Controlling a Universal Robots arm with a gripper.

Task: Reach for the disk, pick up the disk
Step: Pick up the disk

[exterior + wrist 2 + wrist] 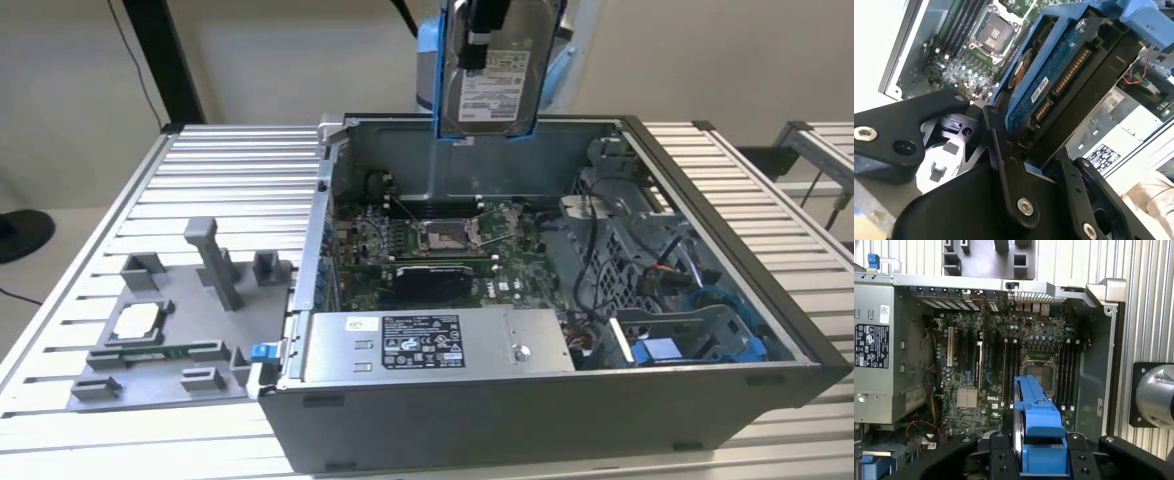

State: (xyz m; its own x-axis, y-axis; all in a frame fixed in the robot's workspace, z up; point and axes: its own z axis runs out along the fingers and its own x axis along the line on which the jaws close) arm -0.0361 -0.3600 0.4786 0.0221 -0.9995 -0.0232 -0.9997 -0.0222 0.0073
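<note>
The disk [497,85], a silver hard drive with a white label and blue rails, hangs upright in the air above the back wall of the open computer case [694,215]. My gripper [477,35] is shut on it from above, black fingers [470,45] pressing its faces. In the second wrist view the disk [1054,75] shows its blue circuit-board side and connector, clamped between the gripper [1029,150] fingers. The first wrist view looks down along the disk's blue rail [1035,410], held in the gripper [1040,452], with the motherboard [989,370] far below.
Inside the case lie the motherboard [441,245], a grey power supply box [427,345] with a black-and-white label, and a blue drive bay [681,345]. A grey fixture [174,320] with a small square chip [138,320] sits at the exterior view's left on the slatted table [234,170].
</note>
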